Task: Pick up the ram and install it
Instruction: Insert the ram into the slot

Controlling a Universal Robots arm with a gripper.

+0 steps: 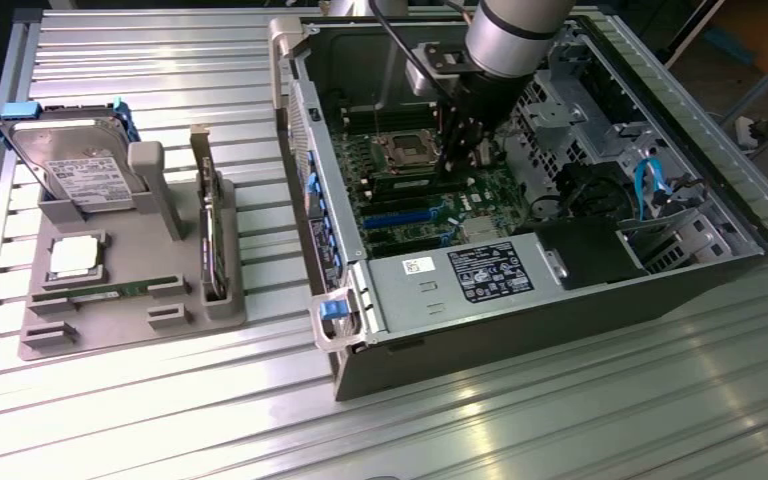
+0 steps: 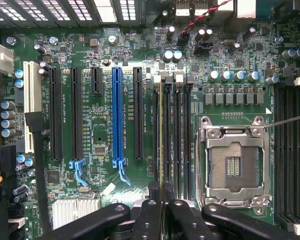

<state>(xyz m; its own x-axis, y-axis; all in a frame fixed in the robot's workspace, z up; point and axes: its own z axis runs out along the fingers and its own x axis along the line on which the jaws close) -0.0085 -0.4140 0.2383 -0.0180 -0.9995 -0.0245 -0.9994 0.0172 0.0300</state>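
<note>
A: Ram, where?
B: The ram [image 2: 162, 135] shows edge-on in the wrist view, a thin green line. The gripper [image 2: 162, 212] has its fingers [image 2: 148, 215] pressed together on it, over the row of memory slots [image 2: 176, 135] beside the empty CPU socket [image 2: 235, 165].
A: Step?
B: Install, I'd say — pick-up looks done. Can't tell if it's seated. Seating calls for the edge square in its slot and a straight push.
A: Around it?
B: In the exterior view the arm [image 1: 511, 35] is inside the open PC case [image 1: 544, 330], upper middle of frame. On the exterior view's left, a gray tray [image 1: 117, 335] holds a hard drive [image 1: 71, 165], processor chip [image 1: 75, 257], dark card on edge [image 1: 208, 230] and another green strip [image 1: 97, 291].
A: Obstacles?
B: The neighbouring slots crowd close — and a black cable [image 1: 404, 50] hangs by the wrist.
</note>
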